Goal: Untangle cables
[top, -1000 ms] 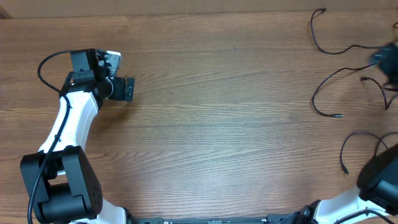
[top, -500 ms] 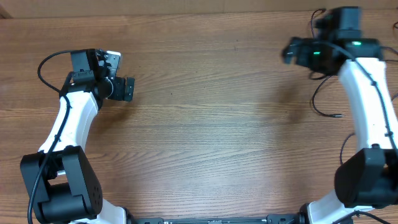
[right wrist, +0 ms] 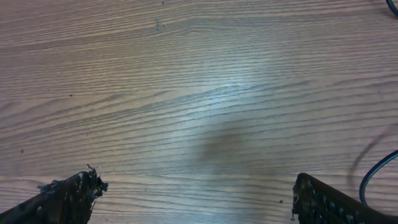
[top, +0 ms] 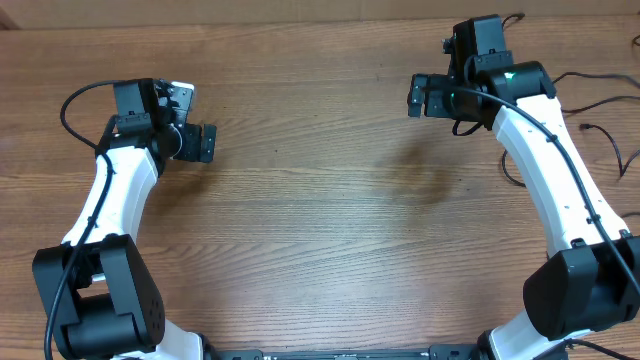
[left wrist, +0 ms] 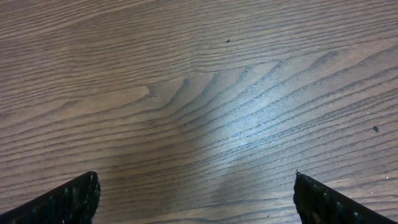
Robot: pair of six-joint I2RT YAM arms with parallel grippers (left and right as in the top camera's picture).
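The right end effector [top: 418, 96], jaws fully apart and empty, has swung away from the cables [top: 590, 74] and is now at rest. They are lying as loose separate strands on the worktop [top: 320, 230]. The left end effector [top: 207, 142] is idling wide open and empty, well apart from the cables. Untangling appears complete.

Cables [top: 586, 127] partly behind the right arm [top: 545, 150] (others off the frame's right edge).

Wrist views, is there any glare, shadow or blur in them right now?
Left wrist: pale glare on the table, grain sharp. Right wrist: similar glare, a dim shadow blotch below it, cable at right edge slightly soft.
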